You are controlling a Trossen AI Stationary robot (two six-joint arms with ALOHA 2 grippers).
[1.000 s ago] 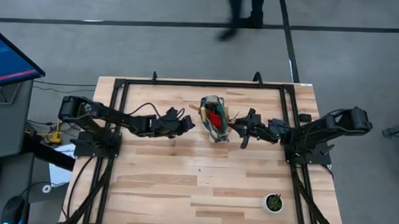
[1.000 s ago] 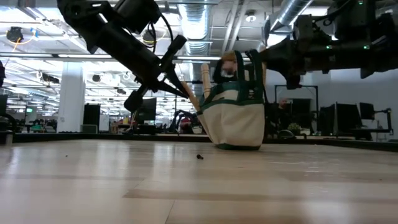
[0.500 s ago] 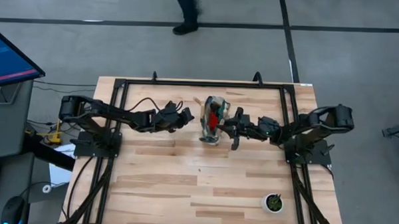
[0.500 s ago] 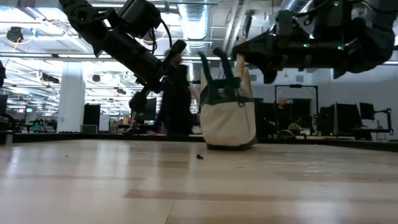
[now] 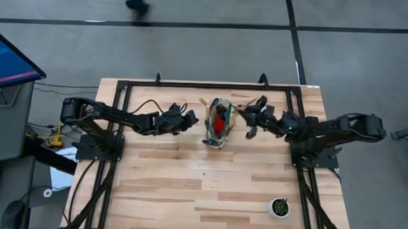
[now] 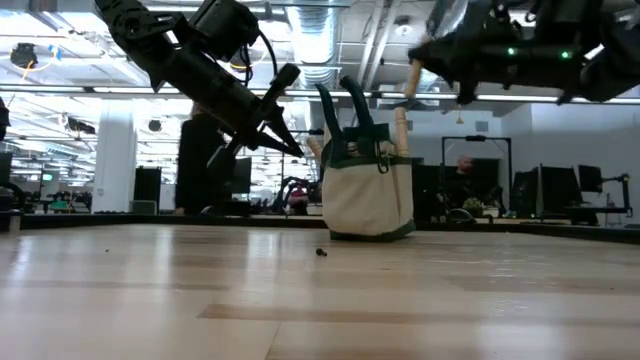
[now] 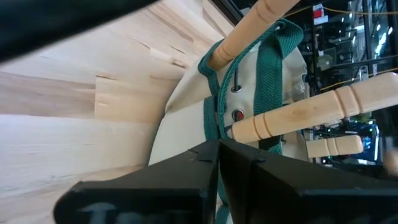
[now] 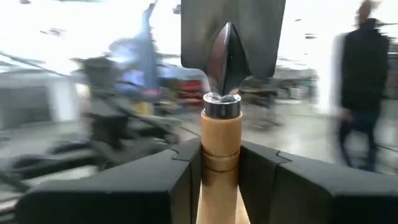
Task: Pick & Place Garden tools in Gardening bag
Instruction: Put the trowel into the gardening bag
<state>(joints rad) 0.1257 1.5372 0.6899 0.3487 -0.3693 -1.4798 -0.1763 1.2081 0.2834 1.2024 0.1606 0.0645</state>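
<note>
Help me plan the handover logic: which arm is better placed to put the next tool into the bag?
The right. Its gripper is shut on a wooden-handled trowel, lifted beside the gardening bag. The left gripper sits at the bag's other side holding no tool.

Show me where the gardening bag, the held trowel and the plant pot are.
gardening bag (image 6: pixel 368 205): low view, beige front panel.
trowel (image 8: pixel 220 162): right wrist view, wooden handle.
plant pot (image 5: pixel 280 207): high view, green plant top.
</note>
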